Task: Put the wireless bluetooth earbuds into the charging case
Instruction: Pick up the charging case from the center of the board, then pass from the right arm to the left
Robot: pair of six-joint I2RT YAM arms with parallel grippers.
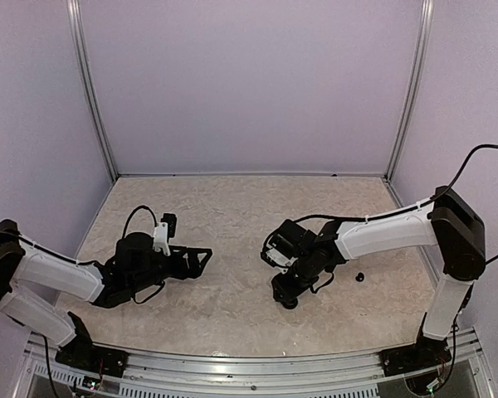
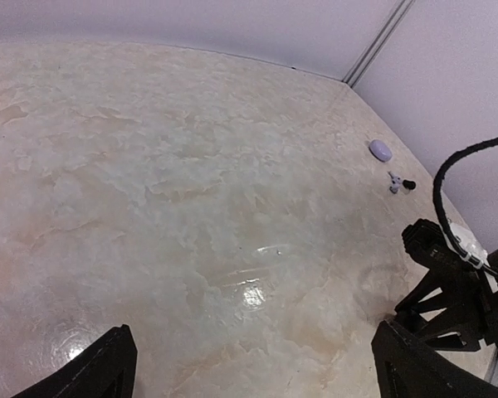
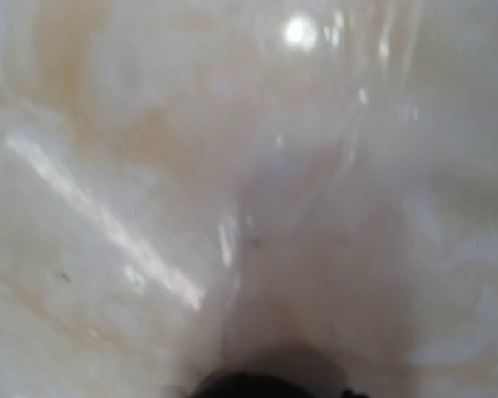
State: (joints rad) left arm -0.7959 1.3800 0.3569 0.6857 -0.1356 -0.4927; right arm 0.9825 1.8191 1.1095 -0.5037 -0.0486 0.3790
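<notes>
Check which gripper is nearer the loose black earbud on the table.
Right. The right gripper points down at the table a short way left of the black earbud in the top view; the left gripper, open, lies much farther left, beyond it.

I saw a glossy beige marble-patterned tabletop (image 1: 232, 215) across the floor of the cell, with bright glare patches on it in both wrist views; the right one was blurred. Plain pale lavender wall panels (image 1: 249, 83) closed it in at the back and both sides. Slim aluminium corner posts (image 1: 94, 99) stood at the rear corners. A ribbed aluminium rail (image 1: 249, 369) ran along the near edge.
</notes>
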